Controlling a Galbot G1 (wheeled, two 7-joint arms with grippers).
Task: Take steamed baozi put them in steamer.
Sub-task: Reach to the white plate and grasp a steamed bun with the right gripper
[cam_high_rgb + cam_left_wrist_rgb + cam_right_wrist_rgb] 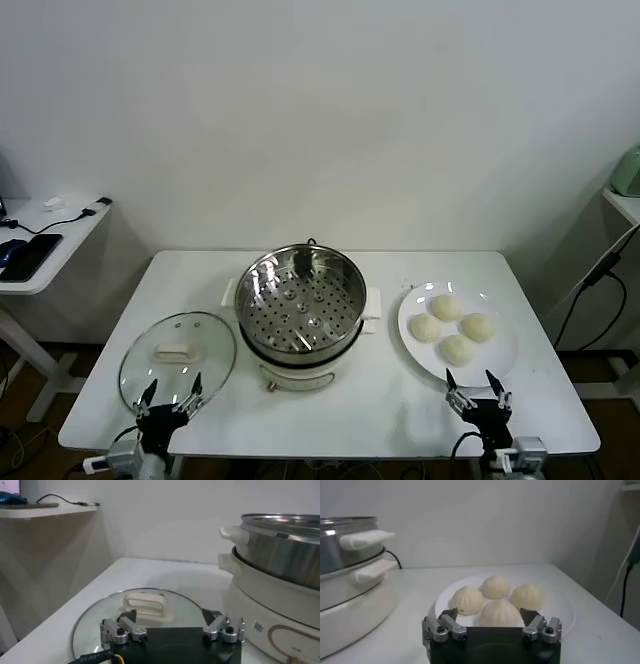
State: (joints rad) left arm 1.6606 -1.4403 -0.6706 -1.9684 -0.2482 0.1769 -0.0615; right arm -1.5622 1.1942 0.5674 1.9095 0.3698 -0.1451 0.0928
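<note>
- At 7 o'clock my left gripper (170,392) waits, jaws apart, over the glass lid (177,358) (out of the way).
- The steamer (300,305) sits centre, tray bare.
- At 3 o'clock four baozi (451,327) crowd the plate (500,362); my right gripper (477,390), jaws apart, risks squashing neighbours.

Lab: bare walls, white table (200,290)
</note>
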